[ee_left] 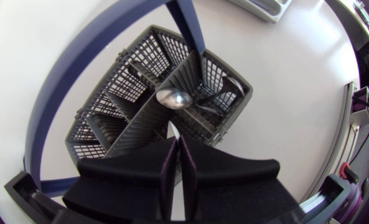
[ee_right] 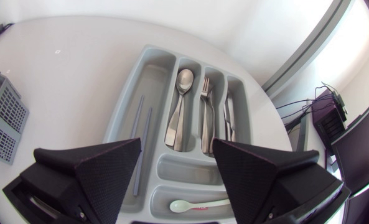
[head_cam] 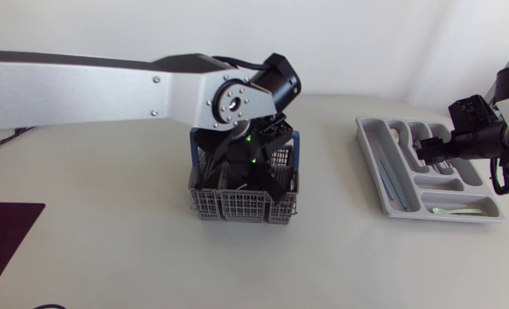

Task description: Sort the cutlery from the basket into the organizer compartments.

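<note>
Most sorting seemed done: two blue sticks (ee_right: 140,134), one green spoon (ee_right: 193,204) and some metal cutlery (ee_right: 183,84) were laid in the organizer (ee_right: 124,104) by the table's (head_cam: 108,223) right edge, under the open right gripper (ee_right: 177,143). One metal spoon (ee_left: 173,98) was left in the mid-table basket (ee_left: 109,106), under the closed left gripper (ee_left: 175,142), which held a piece of metal cutlery

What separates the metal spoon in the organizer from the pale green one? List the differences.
Look: the metal spoon is shiny silver, while the pale green spoon is matte and pastel.
Pose: the metal spoon lies lengthwise, while the pale green spoon lies crosswise to it.
Place: the metal spoon is in a long compartment beside the forks, while the pale green spoon is in the end crosswise compartment.
Shared: both lie flat inside the organizer.
</note>
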